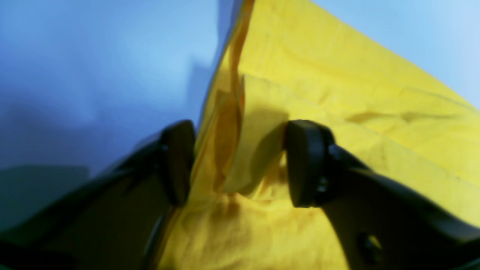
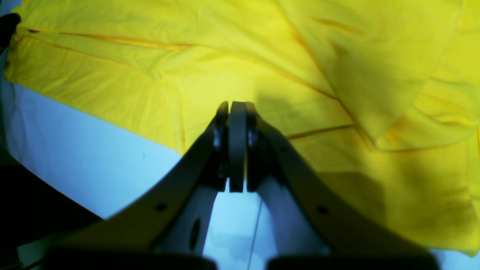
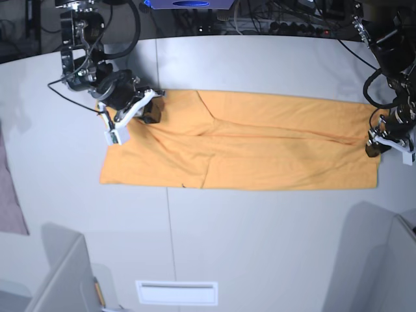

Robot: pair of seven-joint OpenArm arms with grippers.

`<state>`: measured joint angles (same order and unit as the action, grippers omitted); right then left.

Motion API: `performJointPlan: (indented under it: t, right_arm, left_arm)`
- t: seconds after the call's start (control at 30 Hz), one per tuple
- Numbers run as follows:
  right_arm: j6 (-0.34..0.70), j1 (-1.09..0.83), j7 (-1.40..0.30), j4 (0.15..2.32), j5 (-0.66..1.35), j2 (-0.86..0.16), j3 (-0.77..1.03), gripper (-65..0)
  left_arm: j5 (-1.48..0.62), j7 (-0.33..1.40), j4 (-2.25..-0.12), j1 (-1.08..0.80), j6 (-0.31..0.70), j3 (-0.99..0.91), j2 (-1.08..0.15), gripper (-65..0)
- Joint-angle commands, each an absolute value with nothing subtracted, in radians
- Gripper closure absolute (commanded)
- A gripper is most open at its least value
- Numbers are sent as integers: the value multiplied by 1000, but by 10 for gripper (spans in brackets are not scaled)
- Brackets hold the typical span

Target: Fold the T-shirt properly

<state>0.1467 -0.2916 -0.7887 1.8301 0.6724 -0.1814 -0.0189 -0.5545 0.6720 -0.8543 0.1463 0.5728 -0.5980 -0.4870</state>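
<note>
The light-orange T-shirt (image 3: 240,149) lies flat on the table as a long folded strip running left to right. My left gripper (image 3: 376,148) is at the strip's right end. In the left wrist view (image 1: 242,161) its jaws stand apart, with a raised fold of the T-shirt (image 1: 337,93) between the two black fingers (image 1: 303,161). My right gripper (image 3: 151,110) is over the strip's far left corner. In the right wrist view (image 2: 237,108) its jaws are pressed together above the T-shirt (image 2: 262,56), near its edge, with no cloth visible between them.
A pinkish cloth (image 3: 10,188) lies at the table's left edge. A white slot plate (image 3: 177,292) sits near the front edge. Grey panels stand at the front left (image 3: 65,279) and front right (image 3: 383,266). Cables lie along the back.
</note>
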Motion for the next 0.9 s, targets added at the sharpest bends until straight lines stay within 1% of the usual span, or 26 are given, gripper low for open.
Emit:
performJointPlan:
  t: [0.0,0.03,0.1,0.13,0.43,0.5,0.73,0.8,0.87]
  right_arm:
    - [154,-283,-769,1848,690,-186,-15,0]
    - [154,-283,-769,1850,690,-186,-15,0]
    - [154,-285,-771,1853,690,-186,-15,0]
    - [154,-285,-773,1854,690,-186,-15,0]
    - [154,-334,-768,1936,691,-182,-12,0]
    - [154,-334,-769,1937,691,-170,-10,0]
    - [154,-325,-769,1936,691,-163,-13,0]
    - [154,-318,-769,1934,691,-163,-12,0]
    - [154,-312,-769,1931,691,-163,-10,0]
  left_arm:
    - [-545,707,-857,154,570,-573,-498,-262]
    - [-545,707,-857,154,570,-553,-498,-207]
    - [-545,707,-857,154,570,-535,-499,-79]
    - [-545,707,-857,154,570,-539,-503,0]
    - [-547,705,-885,174,570,-538,-610,0]
    - [-547,707,-938,165,570,-536,-624,0]
    - [-547,716,-1239,13,568,-533,-619,0]
    - [-547,716,-1300,-35,539,-529,-608,0]
    - [-547,716,-1368,-70,479,-529,-573,0]
